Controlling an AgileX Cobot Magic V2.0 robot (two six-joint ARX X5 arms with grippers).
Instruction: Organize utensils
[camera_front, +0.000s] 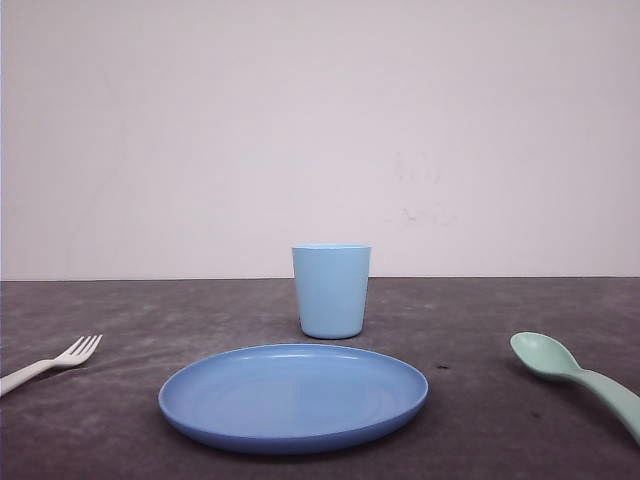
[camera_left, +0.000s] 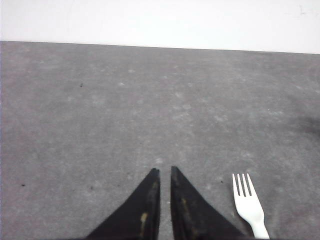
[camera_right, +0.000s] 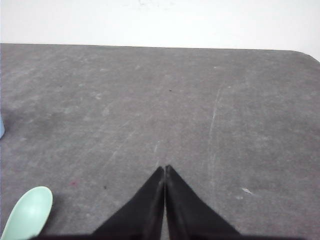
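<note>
A small white fork lies on the dark table at the left, tines pointing toward the middle. In the left wrist view the fork rests just beside my left gripper, whose black fingers stand almost together with a thin slit and nothing between them. A mint-green spoon lies at the right, bowl up and toward the centre. The spoon's bowl shows off to one side of my right gripper, which is shut and empty.
A round blue plate sits in the centre near the front, with a light blue cup upright just behind it. The grey table runs back to a pale wall.
</note>
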